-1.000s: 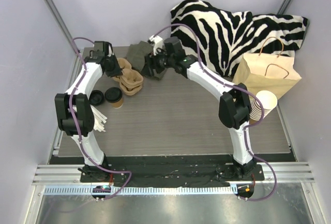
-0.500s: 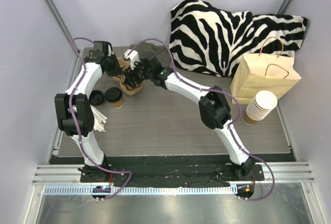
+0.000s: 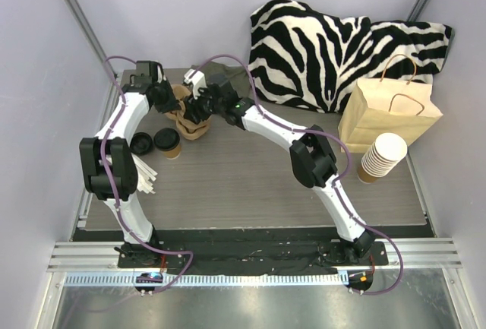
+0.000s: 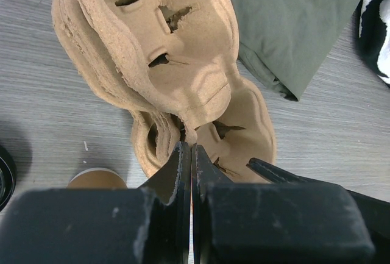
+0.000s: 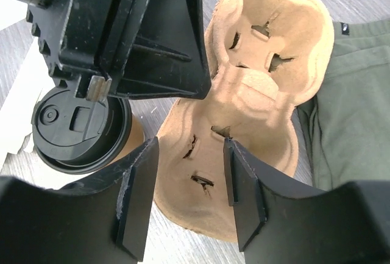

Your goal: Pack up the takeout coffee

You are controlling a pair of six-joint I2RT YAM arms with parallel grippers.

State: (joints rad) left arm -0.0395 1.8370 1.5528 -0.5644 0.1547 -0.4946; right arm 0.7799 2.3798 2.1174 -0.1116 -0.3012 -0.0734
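Observation:
The takeout coffee point(image 3: 167, 141), a brown paper cup with a black lid point(image 5: 67, 127), stands on the table left of a small stack of moulded pulp cup carriers point(image 3: 191, 122). My left gripper point(image 3: 176, 105) is shut on a thin ridge of the top carrier point(image 4: 177, 50), which is tilted up off the lower carrier point(image 4: 244, 124); its tips point(image 4: 191, 149) meet with only that edge between them. My right gripper point(image 3: 200, 109) is open, and its fingers point(image 5: 137, 197) straddle the near well of the lower carrier point(image 5: 201, 172) without touching it.
A loose black lid point(image 3: 142, 144) lies left of the cup, with white wrapped sticks point(image 3: 144, 177) nearer me. A green cloth point(image 3: 224, 80) lies behind the carriers. At the right stand a kraft paper bag point(image 3: 391, 109) and a stack of lidless cups point(image 3: 383, 156), with a zebra cloth point(image 3: 326, 48) behind.
My right arm has swung left from the green cloth to the carriers, and its jaws have narrowed somewhat. The left arm and its grip are unchanged.

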